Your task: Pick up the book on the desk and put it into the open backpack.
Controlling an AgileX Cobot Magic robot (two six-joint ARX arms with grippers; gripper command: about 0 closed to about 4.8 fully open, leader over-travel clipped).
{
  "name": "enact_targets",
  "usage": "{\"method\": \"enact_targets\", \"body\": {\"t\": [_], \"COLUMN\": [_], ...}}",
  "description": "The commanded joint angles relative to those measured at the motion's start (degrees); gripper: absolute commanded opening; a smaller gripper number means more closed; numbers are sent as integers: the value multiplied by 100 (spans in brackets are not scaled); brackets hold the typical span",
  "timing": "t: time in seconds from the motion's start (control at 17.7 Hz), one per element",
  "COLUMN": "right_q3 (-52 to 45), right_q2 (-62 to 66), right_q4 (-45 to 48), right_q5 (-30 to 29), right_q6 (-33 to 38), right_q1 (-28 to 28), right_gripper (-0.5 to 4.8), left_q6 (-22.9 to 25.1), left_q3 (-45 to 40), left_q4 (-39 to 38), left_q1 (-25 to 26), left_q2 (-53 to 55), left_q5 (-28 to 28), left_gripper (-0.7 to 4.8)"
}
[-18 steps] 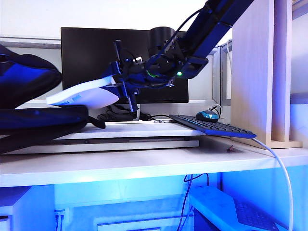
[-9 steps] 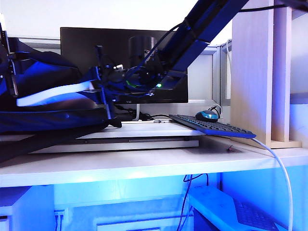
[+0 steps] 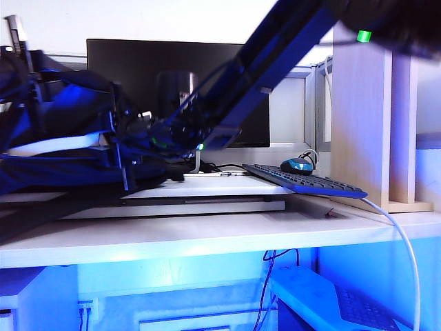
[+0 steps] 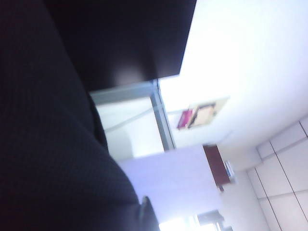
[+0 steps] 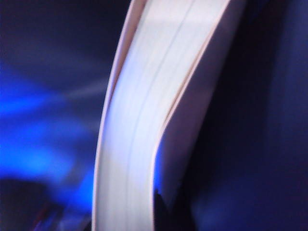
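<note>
A: Where is the book (image 3: 58,143) now?

B: Lying nearly level inside the mouth of the backpack (image 3: 48,172), over the left end of the desk (image 3: 207,238). Only a pale strip of its page edges shows between the dark folds in the exterior view. In the right wrist view the book (image 5: 144,120) fills the middle, white pages between two thin pinkish covers, with dark blue fabric of the backpack (image 5: 260,120) on both sides.

A: Who holds it?

B: The right gripper (image 3: 118,148). Its arm reaches from the upper right across the middle to the bag's opening, and its fingers are clamped on the near end of the book.

A: And the left gripper?

B: It is at the far left, up by the top flap of the backpack (image 4: 48,144); I cannot point to its tips. Its wrist view is mostly black fabric pressed close, with the monitor (image 4: 125,38) beyond. Its fingers are closed, and whether fabric is pinched between them I cannot tell.

A: What else is on the desk?

B: A dark monitor (image 3: 138,69) at the back, a keyboard (image 3: 303,181) tilted toward the right, a mouse (image 3: 298,165) behind it, and a tall light-wood panel (image 3: 362,103) at the right edge. A white cable (image 3: 406,255) hangs over the front edge there.
</note>
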Motion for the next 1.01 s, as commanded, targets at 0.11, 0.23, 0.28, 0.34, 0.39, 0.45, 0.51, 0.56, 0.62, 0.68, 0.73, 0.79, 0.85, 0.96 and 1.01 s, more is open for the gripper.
{"method": "enact_targets", "body": {"t": [0.11, 0.23, 0.28, 0.34, 0.39, 0.45, 0.51, 0.56, 0.62, 0.68, 0.73, 0.79, 0.85, 0.96, 1.01], "right_q3": [302, 304, 304, 304, 306, 306, 306, 308, 313, 315, 315, 317, 352, 566, 649], "right_q2": [76, 76, 74, 74, 63, 59, 59, 57, 57, 50, 48, 37, 28, 28, 28], "right_q4": [162, 61, -85, -219, -365, -380, -420, -452, -472, -507, -505, -507, -507, -538, -566], "right_q5": [-37, 20, -63, -166, -197, -216, -243, -238, -240, -256, -254, -238, -240, -260, -254], "right_q6": [26, -105, -114, -306, -564, -667, -697, -745, -835, -866, -887, -925, -957, -955, -957], "right_q1": [-55, -151, -289, -428, -525, -597, -678, -732, -765, -826, -859, -887, -920, -940, -938], "right_gripper": [44, 357, 403, 404, 404, 404, 404, 404, 404, 404, 404, 404, 400, 399, 393], "left_q6": [39, 369, 769, 1053, 1185, 1196, 1132, 850, 595, 321, 166, 79, 74, 549, 723], "left_q3": [146, 149, 149, 149, 149, 149, 149, 149, 149, 149, 149, 149, 149, 149, 149], "left_q4": [256, 256, 225, 133, 24, -37, -146, -280, -400, -503, -511, -557, -680, -1510, -1843], "left_q1": [-79, 20, 101, 236, 313, 380, 426, 426, 422, 404, 387, 369, 369, 334, 330], "left_q2": [-94, -96, -94, -94, -94, -94, -94, -94, -94, -94, -94, -96, -94, -94, -94], "left_q5": [216, 170, 173, 234, 317, 409, 708, 826, 846, 927, 1027, 1073, 1235, 1558, 1637], "left_gripper": [25, 211, 258, 277, 289, 295, 337, 352, 352, 353, 352, 353, 355, 387, 404]}}
